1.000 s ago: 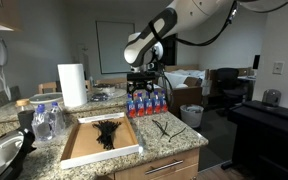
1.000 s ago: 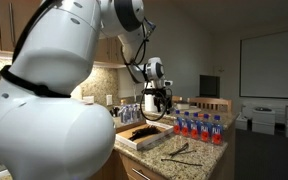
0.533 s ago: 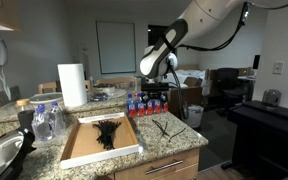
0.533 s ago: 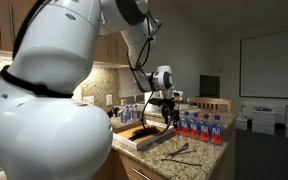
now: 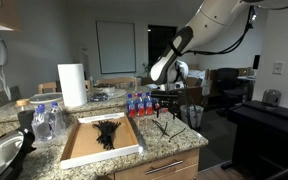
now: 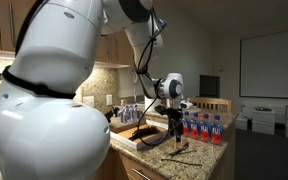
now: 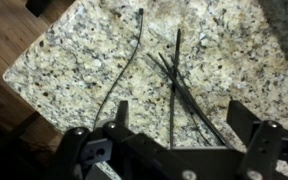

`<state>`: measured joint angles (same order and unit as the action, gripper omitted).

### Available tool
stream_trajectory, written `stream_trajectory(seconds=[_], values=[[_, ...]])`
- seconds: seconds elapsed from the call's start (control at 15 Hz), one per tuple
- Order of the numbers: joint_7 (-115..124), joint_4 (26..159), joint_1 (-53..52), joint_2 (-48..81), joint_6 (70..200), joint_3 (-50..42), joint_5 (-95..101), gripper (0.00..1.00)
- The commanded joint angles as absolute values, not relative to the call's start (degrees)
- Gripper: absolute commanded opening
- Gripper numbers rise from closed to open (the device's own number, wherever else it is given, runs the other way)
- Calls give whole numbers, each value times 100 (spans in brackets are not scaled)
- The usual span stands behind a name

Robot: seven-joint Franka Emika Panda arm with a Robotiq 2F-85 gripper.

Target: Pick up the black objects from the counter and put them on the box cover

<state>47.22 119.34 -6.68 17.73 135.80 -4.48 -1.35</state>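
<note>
Tool (image 5: 167, 104) hangs above the granite table (image 5: 179, 143), jaws spread apart with nothing between them. In the wrist view the tool (image 7: 181, 128) is likewise empty, and its fingers (image 7: 121, 112) are clear of the stone.

Loose black pieces (image 7: 174, 75) are thin strips, possibly cable ties; the view is too coarse to be sure. They lie crossed on the table at 12 o'clock of the tool in the wrist view. One long curved strand (image 7: 124, 70) trails off toward 10 o'clock.

In an exterior view the loose black pieces (image 5: 164, 127) sit directly under the tool. The box cover (image 5: 104, 157) is at 9 o'clock of them, just beside. A black clump (image 5: 107, 133) lies inside the cover.

A row of bottles (image 5: 142, 104) stands at 2 o'clock of the cover. The tool (image 6: 175, 118) is also seen from another angle.
</note>
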Motion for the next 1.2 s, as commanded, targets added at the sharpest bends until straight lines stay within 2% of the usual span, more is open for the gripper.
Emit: stream_trajectory(seconds=[0.0,0.73,1.13], values=[[4782,12219,-475,1649,13748,-443,-395,100],[3342,11687,124,2241,13992,-212,-1544,100],[3006,11142,-20,2704,13796,-463,-1191,100]])
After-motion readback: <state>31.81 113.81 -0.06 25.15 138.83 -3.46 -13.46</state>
